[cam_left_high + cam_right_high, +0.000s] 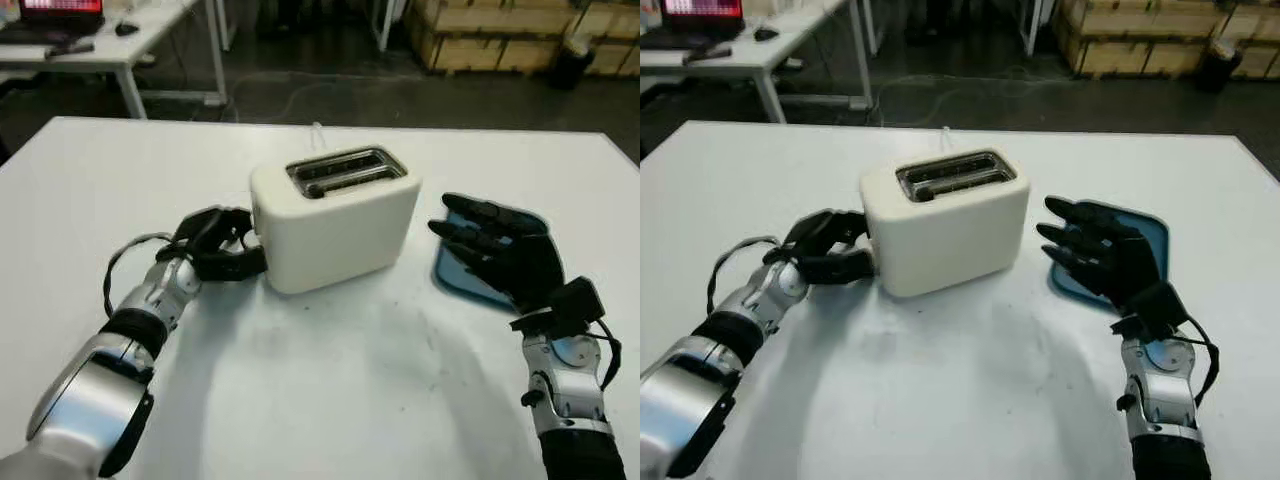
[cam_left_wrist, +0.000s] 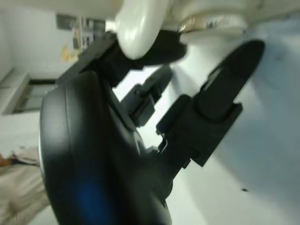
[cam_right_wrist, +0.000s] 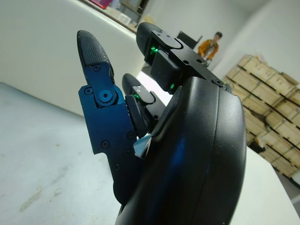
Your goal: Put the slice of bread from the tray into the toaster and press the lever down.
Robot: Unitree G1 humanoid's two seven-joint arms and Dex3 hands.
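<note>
A white two-slot toaster (image 1: 335, 225) stands in the middle of the white table (image 1: 330, 390). Its slots (image 1: 345, 171) look dark, and I cannot tell whether bread sits inside. My left hand (image 1: 215, 245) is against the toaster's left end, with its fingers curled round the white lever knob (image 2: 139, 26). To the right of the toaster my right hand (image 1: 495, 245) is open, holding nothing, above the blue tray (image 1: 1148, 228). The hand hides much of the tray, and no bread shows on its visible part.
The toaster's white cord (image 1: 318, 130) runs off behind it. Beyond the table are a desk with a laptop (image 1: 60, 15) at the back left and stacked wooden crates (image 1: 500, 35) at the back right. A person in orange (image 3: 213, 44) stands far off.
</note>
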